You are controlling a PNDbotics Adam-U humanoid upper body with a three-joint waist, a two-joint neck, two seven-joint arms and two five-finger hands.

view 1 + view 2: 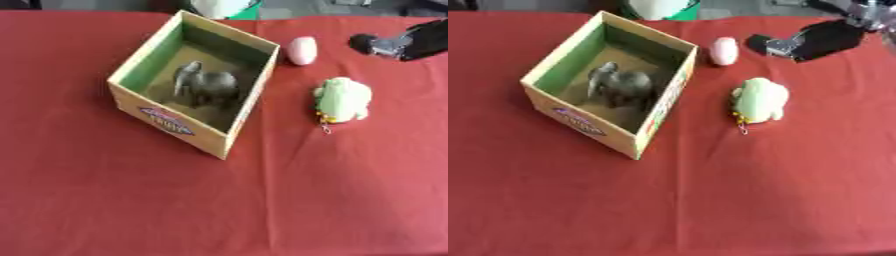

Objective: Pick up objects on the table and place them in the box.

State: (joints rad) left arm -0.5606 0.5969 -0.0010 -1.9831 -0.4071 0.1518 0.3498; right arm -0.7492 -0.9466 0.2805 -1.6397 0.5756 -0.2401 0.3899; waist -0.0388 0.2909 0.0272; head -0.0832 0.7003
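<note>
Your open cardboard box (131,102) sits at about 10 o'clock on the red table (131,210), a grey elephant toy (206,82) already inside it. Just right of it, the pink egg-shaped object (302,50) lies at 1 o'clock and the pale green plush (343,99) at 3 o'clock. Your right hand (811,41) hangs at 2 o'clock; the right eye view shows more of the arm, but I cannot tell how the fingers stand.

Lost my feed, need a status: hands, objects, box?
Right robot hand by pink egg, holding nothing visible; left out of view. Grey elephant toy in box. Green plush on table, unobstructed.
</note>
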